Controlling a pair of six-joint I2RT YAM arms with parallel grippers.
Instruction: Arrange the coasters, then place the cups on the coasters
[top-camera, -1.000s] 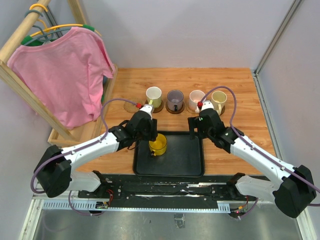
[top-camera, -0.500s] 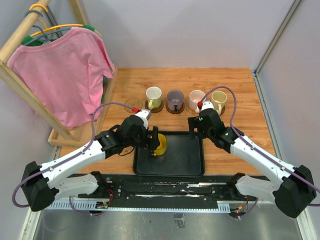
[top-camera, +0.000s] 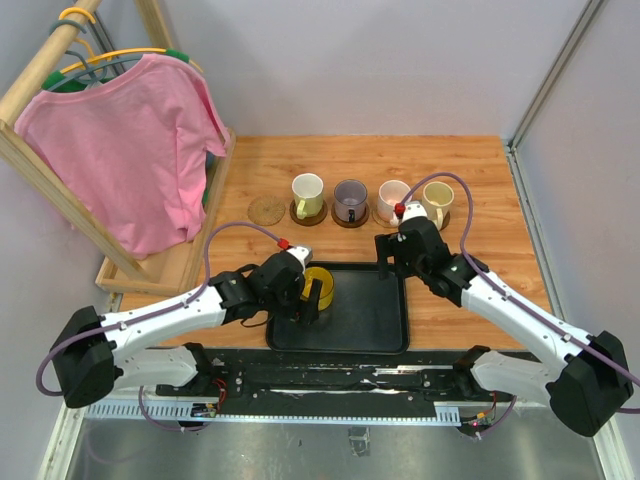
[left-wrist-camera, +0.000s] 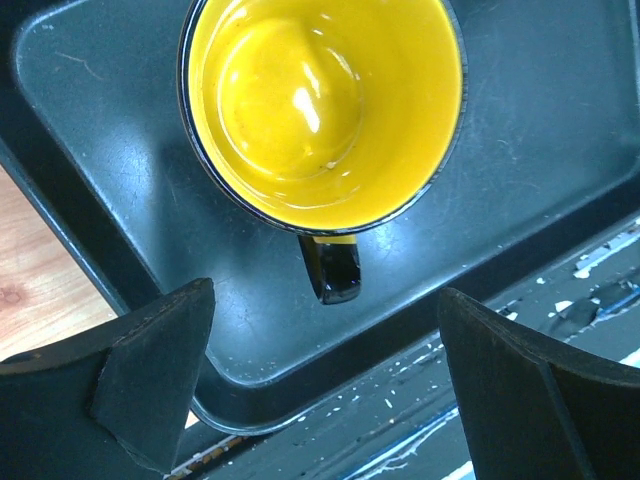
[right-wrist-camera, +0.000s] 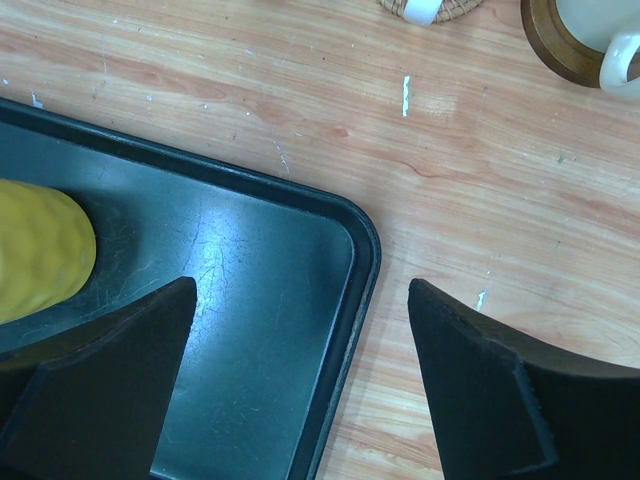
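A bright yellow cup (top-camera: 318, 287) stands upright at the far left of the black tray (top-camera: 372, 320). In the left wrist view the cup (left-wrist-camera: 320, 100) has its dark handle (left-wrist-camera: 333, 268) pointing toward my fingers. My left gripper (top-camera: 310, 301) (left-wrist-camera: 325, 297) hangs open just above the handle, touching nothing. An empty cork coaster (top-camera: 266, 210) lies at the left end of the far row. On the other coasters stand a cream cup (top-camera: 308, 190), a purple cup (top-camera: 350, 199), a pink cup (top-camera: 392, 197) and a pale yellow cup (top-camera: 437, 199). My right gripper (top-camera: 390, 259) (right-wrist-camera: 300, 290) is open over the tray's far right corner (right-wrist-camera: 365, 255).
A wooden rack with a pink shirt (top-camera: 125, 150) and hangers rises at the far left, with a wooden frame (top-camera: 165, 265) at its foot beside the tray. A grey wall (top-camera: 580, 200) bounds the table on the right.
My left gripper has opened wide and drawn back toward the tray's near left. The yellow cup stays on the tray. The right arm has not moved.
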